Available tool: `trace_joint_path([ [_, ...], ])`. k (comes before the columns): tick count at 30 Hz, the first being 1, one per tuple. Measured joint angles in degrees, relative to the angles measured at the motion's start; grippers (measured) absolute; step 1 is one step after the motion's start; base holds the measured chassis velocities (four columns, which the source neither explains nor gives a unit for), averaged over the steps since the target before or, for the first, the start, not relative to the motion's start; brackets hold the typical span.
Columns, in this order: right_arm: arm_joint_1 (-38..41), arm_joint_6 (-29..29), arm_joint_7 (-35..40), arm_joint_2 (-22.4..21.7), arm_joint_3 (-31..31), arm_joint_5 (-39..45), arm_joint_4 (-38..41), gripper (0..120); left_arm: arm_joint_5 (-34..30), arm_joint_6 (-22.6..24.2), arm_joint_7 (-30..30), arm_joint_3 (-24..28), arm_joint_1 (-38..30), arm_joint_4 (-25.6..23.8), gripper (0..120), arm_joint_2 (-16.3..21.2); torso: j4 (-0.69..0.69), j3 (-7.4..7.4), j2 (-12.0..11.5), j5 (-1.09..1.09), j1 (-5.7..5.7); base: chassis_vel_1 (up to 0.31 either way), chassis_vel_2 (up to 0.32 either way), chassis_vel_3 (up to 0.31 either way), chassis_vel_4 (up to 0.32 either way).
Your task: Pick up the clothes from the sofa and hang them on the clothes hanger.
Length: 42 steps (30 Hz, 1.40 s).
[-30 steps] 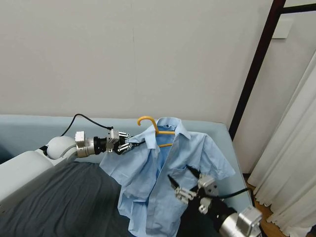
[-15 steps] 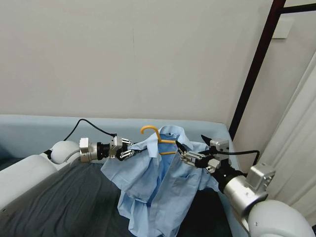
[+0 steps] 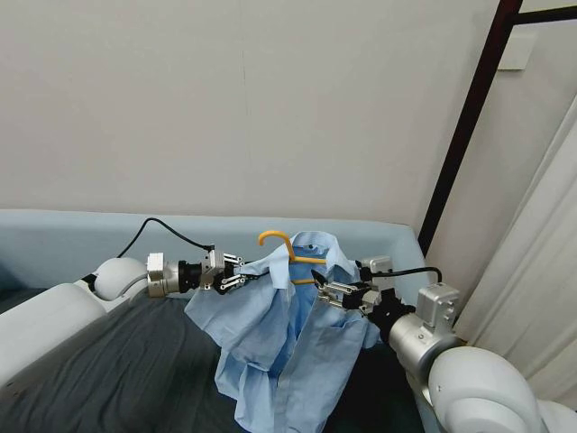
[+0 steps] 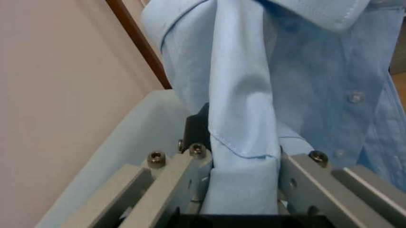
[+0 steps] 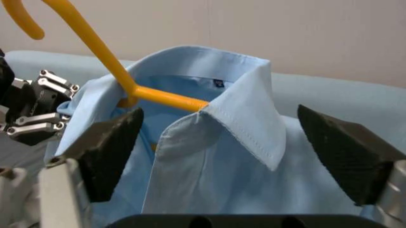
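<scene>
The right gripper [image 3: 330, 294], spread wide, is drawn closer to the light blue collared shirt [image 3: 281, 354], which is pinched by the left gripper [image 3: 236, 272] above the pale blue sofa [image 3: 54, 233]. Pickup is judged underway; a right-side grasp is needed.

Both arms reach inward, left gripper [image 3: 240, 278] clamped tight, right gripper [image 3: 325, 294] spread wide.

Home living room — pale blue sofa [image 3: 63, 233], white curtain [image 3: 527, 298], plain wall [image 3: 225, 99]
</scene>
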Motion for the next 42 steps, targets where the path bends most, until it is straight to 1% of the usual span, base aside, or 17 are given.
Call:
trace_joint_path([
  [2,0.15,0.0,0.13,-0.09,-0.09,0.04,0.04,82,-0.02,0.0,0.02,-0.05,0.05,0.0,6,0.02,0.0,0.0,0.0,0.0,0.0,0.0,0.0,0.0,0.0],
  [3,0.15,0.0,0.13,-0.09,-0.09,0.04,0.04,82,-0.02,0.0,0.02,-0.05,0.05,0.0,6,0.02,0.0,0.0,0.0,0.0,0.0,0.0,0.0,0.0,0.0],
  [7,-0.37,-0.01,0.17,-0.27,-0.42,0.04,0.2,62,-0.15,0.0,0.04,-0.08,-0.03,0.03,6,-0.03,0.0,0.0,0.0,0.0,0.0,0.0,0.0,0.0,0.0],
  [9,-0.61,-0.03,0.18,-0.27,-0.53,0.03,0.28,59,-0.18,0.02,0.04,-0.08,-0.08,0.03,6,-0.07,0.0,0.0,0.0,0.0,0.0,0.0,0.0,0.0,0.0],
  [12,-1.22,-0.07,0.21,-0.23,-0.66,-0.39,0.49,45,-0.25,0.1,0.04,-0.09,-0.11,-0.05,6,-0.05,0.0,0.0,0.0,0.0,0.0,0.0,0.0,0.0,0.0],
  [17,-1.55,0.07,-0.02,-0.62,-0.69,-2.04,0.66,27,-0.26,0.1,0.06,-0.27,0.3,-0.23,6,0.35,0.0,0.0,0.0,0.0,0.0,0.0,0.0,0.0,0.0],
  [18,-1.55,0.07,-0.02,-0.62,-0.69,-2.04,0.66,27,-0.26,0.1,0.06,-0.27,0.3,-0.23,6,0.35,0.0,0.0,0.0,0.0,0.0,0.0,0.0,0.0,0.0],
  [22,-3.19,0.47,-2.46,-1.45,-1.25,-7.33,0.67,8,-0.26,0.11,0.1,-0.42,0.68,-0.57,6,0.55,0.0,-0.01,0.0,0.0,0.0,0.0,0.0,0.0,0.0],
  [23,-3.19,0.47,-2.46,-1.45,-1.25,-7.33,0.67,8,-0.26,0.11,0.1,-0.42,0.68,-0.57,6,0.55,0.0,-0.01,0.0,0.0,0.0,0.0,0.0,0.0,0.0],
  [25,-4.38,0.67,-3.96,-1.94,-1.89,-10.56,0.74,0,-0.26,0.12,0.11,-0.42,0.85,-0.71,6,0.55,0.0,-0.01,0.0,0.01,0.0,0.0,0.0,0.0,0.0],
  [28,-5.47,0.9,-5.59,-2.64,-2.53,-14.43,0.85,0,-0.26,0.16,0.12,-0.43,1.09,-0.83,6,0.55,0.0,-0.01,0.0,0.01,0.0,0.0,0.0,0.0,0.0],
  [31,-6.68,2.09,-9.71,-4.21,-3.2,-24.19,0.54,0,-0.25,0.21,0.13,-0.59,1.24,-0.95,6,0.64,0.0,-0.01,0.0,0.01,0.0,0.0,0.0,0.0,0.0],
  [33,-6.79,2.41,-10.66,-4.59,-3.41,-26.28,0.46,0,-0.25,0.24,0.13,-0.6,1.24,-0.97,6,0.68,0.0,-0.01,0.0,0.01,0.0,0.0,0.0,0.0,0.0],
  [34,-6.95,3.34,-13.12,-5.62,-3.88,-32.02,0.17,0,-0.25,0.34,0.15,-0.6,1.24,-1.04,5,0.74,0.0,-0.01,0.0,0.01,0.0,0.0,0.0,0.0,0.0],
  [38,-6.58,5.4,-17.87,-8.15,-4.86,-43.86,-0.48,0,-0.11,0.71,0.23,-0.34,0.85,-1.16,2,0.75,0.0,-0.01,0.0,0.02,0.0,0.0,0.0,0.0,0.0],
  [39,-6.58,5.4,-17.87,-8.15,-4.86,-43.86,-0.48,0,-0.11,0.71,0.23,-0.34,0.85,-1.16,2,0.75,0.0,-0.01,0.0,0.02,0.0,0.0,0.0,0.0,0.0],
  [42,-5.25,7.1,-21.94,-10.65,-6.34,-53.69,-1.32,0,-0.07,1.52,0.15,0.13,0.35,-1.19,1,0.25,0.0,-0.01,0.0,0.0,0.0,0.0,0.0,0.0,0.0],
])
